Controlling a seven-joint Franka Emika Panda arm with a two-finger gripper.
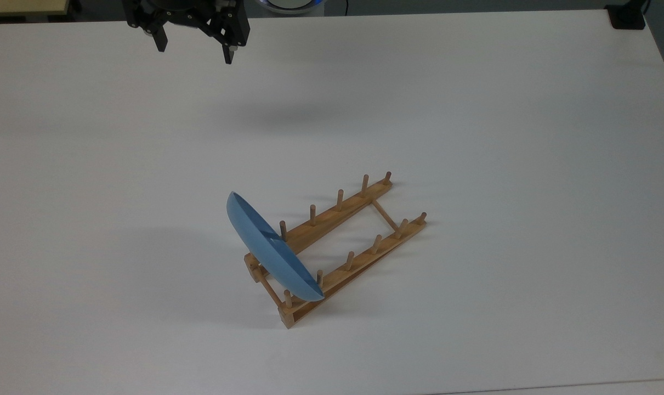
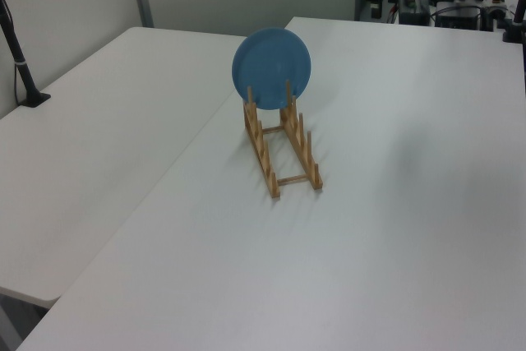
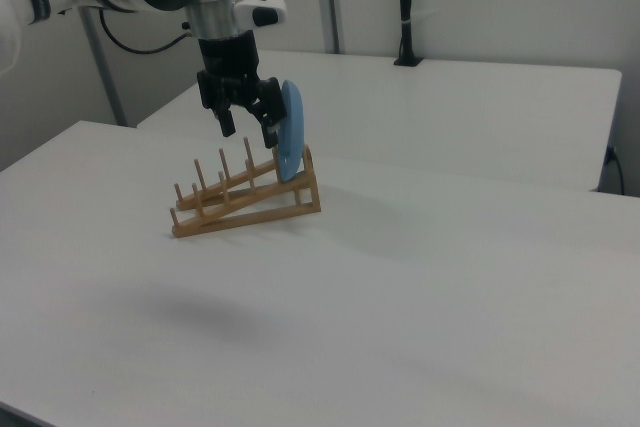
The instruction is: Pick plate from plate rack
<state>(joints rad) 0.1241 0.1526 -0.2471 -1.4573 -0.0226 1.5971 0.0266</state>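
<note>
Plate (image 1: 271, 252) stood on edge in plate rack's (image 1: 340, 249) end slot; tool (image 1: 193, 52), fingers spread and empty, was well apart. Top rim judged best pinched, then lifted straight clear of pegs.

The light-blue plate (image 1: 270, 251) stands on edge, tilted, in the end slot of the wooden rack (image 1: 340, 247), at the top view's left. The other slots are unoccupied.

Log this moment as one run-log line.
phase: approach | gripper: open, empty, high above table | plate: upright in end slot of plate rack | contact: none
</note>
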